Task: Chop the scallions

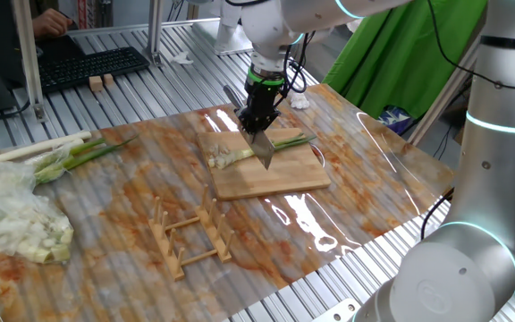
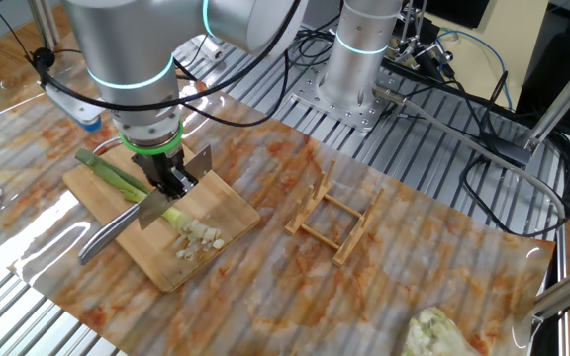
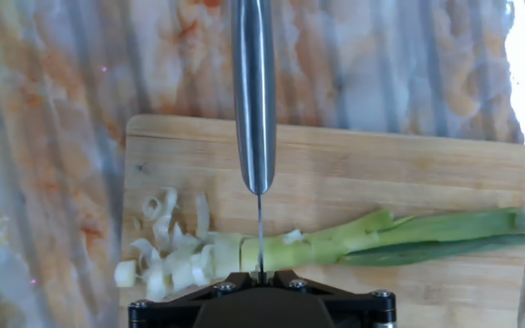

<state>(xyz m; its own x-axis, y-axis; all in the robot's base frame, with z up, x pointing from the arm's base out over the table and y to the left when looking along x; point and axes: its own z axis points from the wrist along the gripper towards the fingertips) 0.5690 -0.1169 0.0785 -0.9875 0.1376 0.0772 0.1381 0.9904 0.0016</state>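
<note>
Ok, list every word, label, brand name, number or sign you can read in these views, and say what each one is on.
None can be read.
The keyboard at the far edge of one fixed view has key markings too small to read.
The knife, the cutting board, the wooden rack and the robot arm show no lettering in any view.

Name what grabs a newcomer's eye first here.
The knife gripped in the robot's hand, blade poised over the scallion on the wooden cutting board mid-table. Next, the little pile of chopped white bits at the stalk's root end. Then the empty wooden rack beside the board.
</note>
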